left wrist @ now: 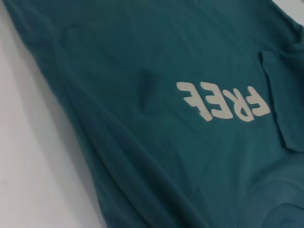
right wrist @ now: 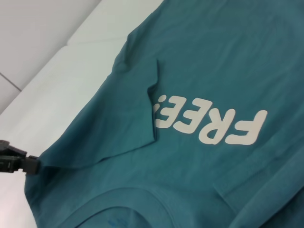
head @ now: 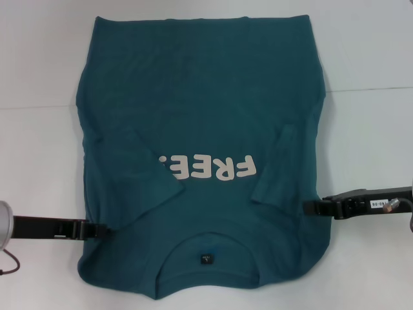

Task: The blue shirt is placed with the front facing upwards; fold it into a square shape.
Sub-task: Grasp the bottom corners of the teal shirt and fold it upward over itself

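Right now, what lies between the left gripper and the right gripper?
In the head view, only the blue shirt lies between them: the left gripper and the right gripper each meet an opposite side edge near the shoulders.

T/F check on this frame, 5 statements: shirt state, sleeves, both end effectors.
1. The blue shirt lies front up, collar nearest the robot. True.
2. Both sleeves are folded inward over the chest. True.
3. The lettering is fully uncovered. False: the left sleeve hides its end.
4. The left end effector is over the collar. False: it is at the shirt's left edge.
5. The right end effector is at the shirt's right edge. True.
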You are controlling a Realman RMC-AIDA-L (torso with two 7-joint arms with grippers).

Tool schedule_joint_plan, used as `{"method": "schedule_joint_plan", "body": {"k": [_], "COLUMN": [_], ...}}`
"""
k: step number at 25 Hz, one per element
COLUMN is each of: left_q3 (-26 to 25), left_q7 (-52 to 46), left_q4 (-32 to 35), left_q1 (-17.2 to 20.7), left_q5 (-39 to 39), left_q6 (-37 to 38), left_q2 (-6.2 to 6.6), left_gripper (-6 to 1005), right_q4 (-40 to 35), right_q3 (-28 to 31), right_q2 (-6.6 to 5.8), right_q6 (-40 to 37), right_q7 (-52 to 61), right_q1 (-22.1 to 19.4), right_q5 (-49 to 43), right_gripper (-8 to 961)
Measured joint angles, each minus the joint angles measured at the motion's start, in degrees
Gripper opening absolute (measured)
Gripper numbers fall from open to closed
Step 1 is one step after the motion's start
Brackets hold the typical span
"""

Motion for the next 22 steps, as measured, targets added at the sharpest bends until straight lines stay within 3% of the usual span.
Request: {"method": "schedule_joint_plan", "body": {"k": [10,22], "left_q3": [-0.04,-1.86], "left_q7": [1.25,9.21], "left_q4": [-0.31,-1.29], "left_q1": [0.61,6.01], "left_q5": [-1.53,-7.82], "left_q6": [2.16,5.26], "left_q2": [-0.04,0.09], "left_gripper": [80,81], "right_q4": [0.24,-0.08], "right_q3": [0.12,0.53], "right_q2": [0.06,0.27], "right_q6": [-2.24,-4.77], "right_q7": [-2.87,-5.78], "right_q1": [-0.83,-1.96], "right_q5": [0.00,0.00], "right_gripper": [36,36]}}
